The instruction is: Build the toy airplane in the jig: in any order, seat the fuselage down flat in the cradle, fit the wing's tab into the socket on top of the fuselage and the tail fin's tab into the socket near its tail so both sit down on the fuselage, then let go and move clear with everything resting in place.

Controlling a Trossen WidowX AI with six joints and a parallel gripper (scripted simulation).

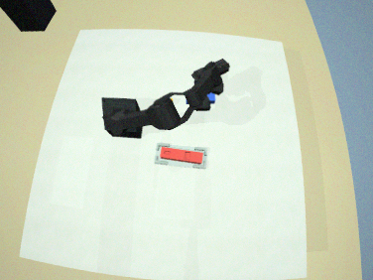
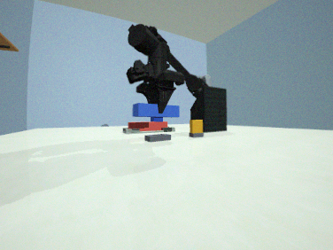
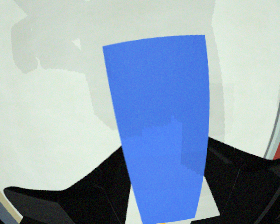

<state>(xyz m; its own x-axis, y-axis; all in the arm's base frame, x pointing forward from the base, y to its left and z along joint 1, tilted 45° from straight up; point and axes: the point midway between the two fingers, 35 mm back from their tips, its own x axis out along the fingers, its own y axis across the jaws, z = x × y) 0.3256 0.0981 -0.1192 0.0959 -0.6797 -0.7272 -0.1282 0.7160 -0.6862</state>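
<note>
Wing (image 1: 211, 97) (image 2: 156, 110) (image 3: 162, 120) hanging level above its dark stand (image 2: 158, 137), tool (image 1: 200, 101) (image 2: 160, 111) (image 3: 163, 143) half-closed, clamping its sides; fuselage (image 1: 182, 155) (image 2: 148, 126) lying in the cradle (image 1: 158, 160) (image 2: 126, 131), on the arm base's (image 1: 112, 104) (image 2: 215, 108) exterior-view left.
</note>
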